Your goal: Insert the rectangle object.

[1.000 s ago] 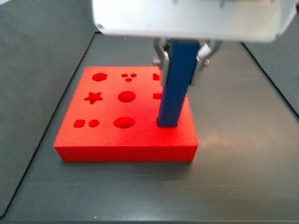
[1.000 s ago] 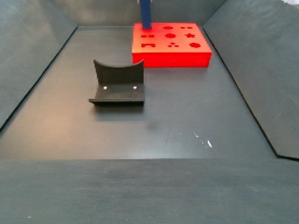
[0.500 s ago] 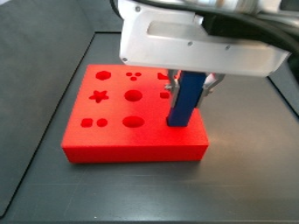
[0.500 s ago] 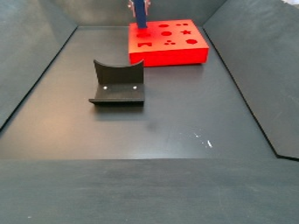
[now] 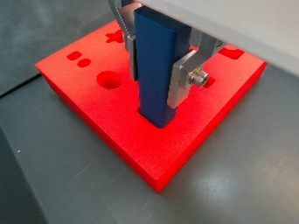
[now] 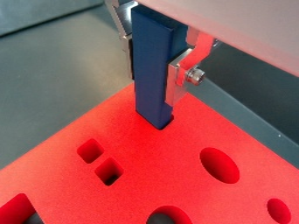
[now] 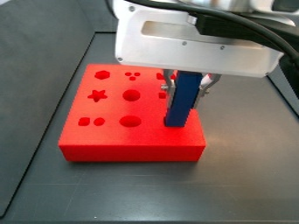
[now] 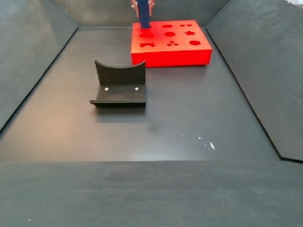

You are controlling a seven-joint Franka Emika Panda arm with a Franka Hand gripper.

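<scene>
The gripper [image 5: 158,70] is shut on the rectangle object [image 5: 158,66], a long plain blue bar held upright between the silver fingers [image 5: 184,80]. The bar's lower end stands in a hole near the edge of the red block [image 5: 117,122] with shaped holes. Both wrist views show this; in a wrist view the bar [image 6: 156,66] enters the block [image 6: 140,175] at a dark slot. In a side view the bar [image 7: 183,99] stands on the block [image 7: 128,131] under the white gripper body. In a side view the block [image 8: 172,44] is far off and the bar [image 8: 142,12] is small.
A dark grey curved holder [image 8: 119,85] stands on the dark floor in front of the red block. The block has star, round and square holes [image 7: 100,95]. Dark walls enclose the floor on both sides [image 8: 35,80].
The gripper has lowered, and the blue bar has sunk further into the block. The red block has shifted slightly since a second ago.
</scene>
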